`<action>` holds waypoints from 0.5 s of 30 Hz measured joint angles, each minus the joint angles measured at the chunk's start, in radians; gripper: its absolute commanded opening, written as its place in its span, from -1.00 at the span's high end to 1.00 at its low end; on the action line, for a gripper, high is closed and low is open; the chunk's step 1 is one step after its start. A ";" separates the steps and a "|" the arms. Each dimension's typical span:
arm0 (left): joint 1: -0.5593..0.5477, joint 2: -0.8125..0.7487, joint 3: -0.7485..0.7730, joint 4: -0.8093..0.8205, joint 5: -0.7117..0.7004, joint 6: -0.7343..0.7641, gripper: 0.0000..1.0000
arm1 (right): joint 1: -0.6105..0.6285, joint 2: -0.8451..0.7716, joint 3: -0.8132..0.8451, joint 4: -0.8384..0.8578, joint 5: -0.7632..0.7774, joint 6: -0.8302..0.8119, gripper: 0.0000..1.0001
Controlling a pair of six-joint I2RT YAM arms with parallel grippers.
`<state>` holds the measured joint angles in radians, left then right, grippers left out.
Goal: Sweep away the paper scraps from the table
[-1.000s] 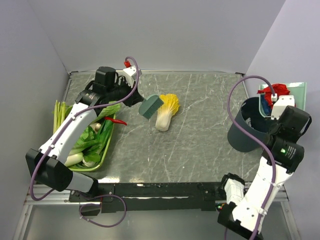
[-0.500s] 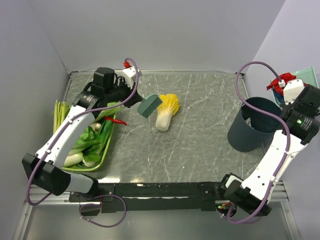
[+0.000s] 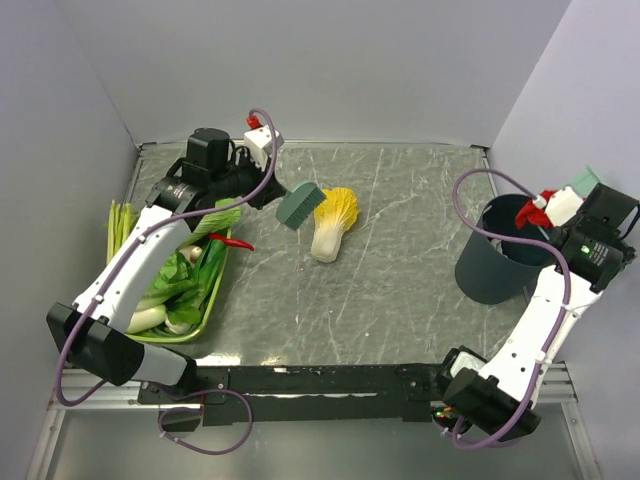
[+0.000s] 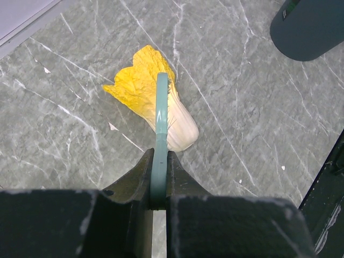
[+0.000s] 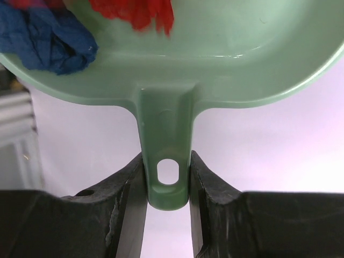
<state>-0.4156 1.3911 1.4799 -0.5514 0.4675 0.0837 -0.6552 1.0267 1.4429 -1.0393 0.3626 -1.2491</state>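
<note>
My right gripper (image 5: 167,167) is shut on the handle of a pale green dustpan (image 5: 242,64). In the pan lie paper scraps, a dark blue wad (image 5: 48,40) and a red one (image 5: 140,12). From above, the dustpan (image 3: 584,181) shows tilted at the far right rim of a dark bin (image 3: 497,250), with red scraps (image 3: 543,198) at its edge. My left gripper (image 4: 159,158) is shut on a thin green brush (image 4: 161,118), held over the table (image 3: 400,290) just left of the napa cabbage (image 3: 333,222).
A green tray (image 3: 215,300) of leafy vegetables sits at the table's left side, with a red chili (image 3: 232,241) on its rim. The cabbage (image 4: 156,102) lies just right of the brush tip. Grey walls close in on three sides.
My right arm has swung to the right with the dustpan, which now stands tilted at the bin's rim. The left arm and brush have barely shifted.
</note>
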 measured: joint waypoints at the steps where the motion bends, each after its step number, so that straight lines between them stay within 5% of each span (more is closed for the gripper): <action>1: 0.000 0.002 0.004 -0.002 0.000 0.000 0.98 | 0.000 -0.002 -0.017 0.004 0.013 -0.026 1.00; 15: -0.002 0.034 0.030 -0.006 0.003 -0.022 0.98 | 0.062 -0.057 -0.109 0.142 0.132 -0.166 1.00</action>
<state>-0.4179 1.4250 1.5101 -0.5579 0.4702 0.0616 -0.5934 0.9699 1.3338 -0.8978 0.4942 -1.4151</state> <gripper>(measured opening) 0.121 0.376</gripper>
